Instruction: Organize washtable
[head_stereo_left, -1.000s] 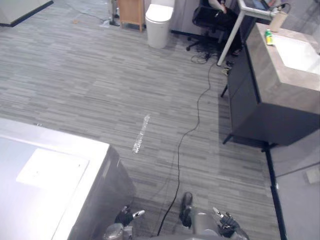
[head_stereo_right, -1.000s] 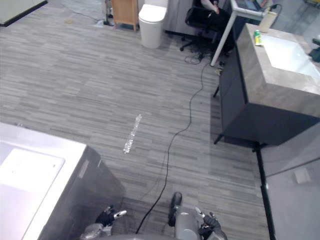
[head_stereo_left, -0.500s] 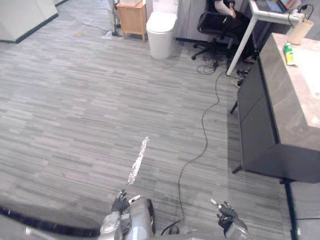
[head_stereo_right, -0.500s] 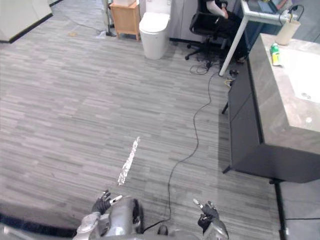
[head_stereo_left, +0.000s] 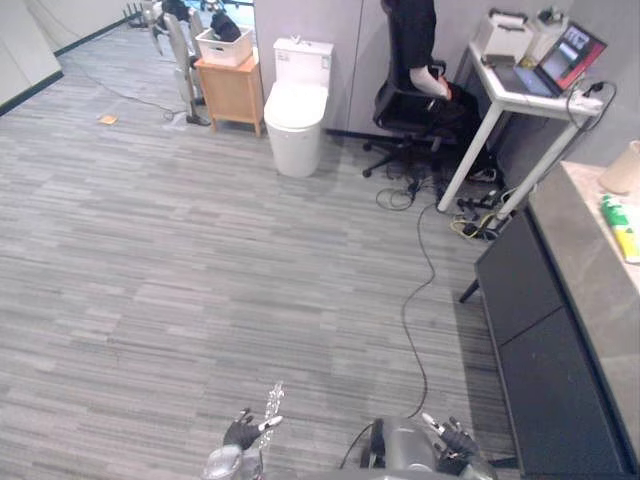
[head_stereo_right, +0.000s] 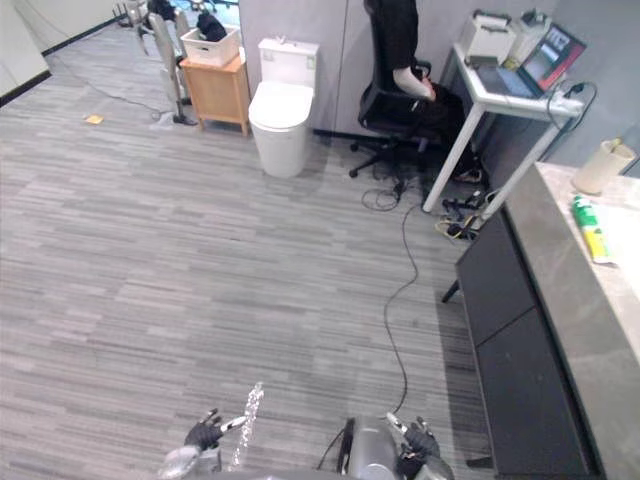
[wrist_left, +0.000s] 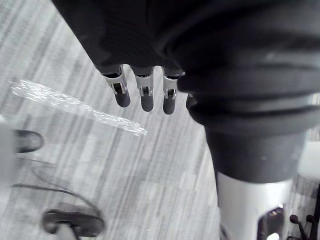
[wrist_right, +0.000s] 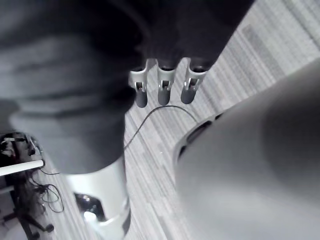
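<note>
1. The left robot hand (head_stereo_left: 243, 432) is seen low at the near edge of the eye views, under a rounded, matte, dark ribbed cover. Its silver, dark-tipped fingers (wrist_left: 146, 96) are held straight and side by side, and nothing is grasped.
2. The right robot hand (head_stereo_left: 452, 441) is held equally low on the right side. Its fingers (wrist_right: 163, 90) are extended in a loose row, and nothing is held.
3. Beneath both hands the floor (head_stereo_left: 150, 250) is laid in grey, finely streaked planks. A narrow glittering strip (head_stereo_left: 272, 402) lies on it just beside the left robot hand.
4. The bench (head_stereo_left: 590, 270), a mottled grey stone slab over a dark, flat-fronted cabinet (head_stereo_left: 540, 350), stands at the right edge. It is well apart from both hands and nearer the right robot hand.
5. On the bench a green bottle (head_stereo_left: 616, 216) is seen, with a pale beige cylindrical cup (head_stereo_left: 626, 168) near it, farther back.
6. Along the far wall a glossy white toilet (head_stereo_left: 295, 105) is flanked by a wooden side cabinet (head_stereo_left: 230, 90). A black office chair (head_stereo_left: 410, 100) with a seated person stands by a white-legged desk (head_stereo_left: 525, 85).
</note>
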